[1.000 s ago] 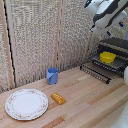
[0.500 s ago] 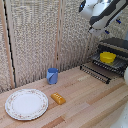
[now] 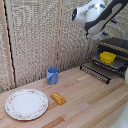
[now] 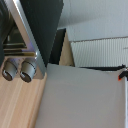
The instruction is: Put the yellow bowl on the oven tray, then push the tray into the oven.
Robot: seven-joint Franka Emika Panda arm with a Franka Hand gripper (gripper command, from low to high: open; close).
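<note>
The yellow dish (image 3: 107,57) sits on the dark slatted baking sheet (image 3: 100,67) in the front opening of the black and silver oven (image 3: 118,44), at the exterior view's right. The sheet's front part sticks out over the wooden table. My grabber (image 3: 98,34) hangs at the end of the white arm, above and a little to the exterior view's left of the oven, clear of the sheet and the dish. Its fingers are too blurred to read. The wrist view shows the oven's side panel (image 4: 42,25) with two silver knobs (image 4: 20,70), and no fingers.
A blue mug (image 3: 52,75) stands mid-table near the slatted back wall. A large patterned white plate (image 3: 26,104) lies at the front left. An orange-yellow oblong block (image 3: 58,98) lies next to the plate.
The arm has shifted slightly above the oven. The yellow dish, the baking sheet and the other things have not moved.
</note>
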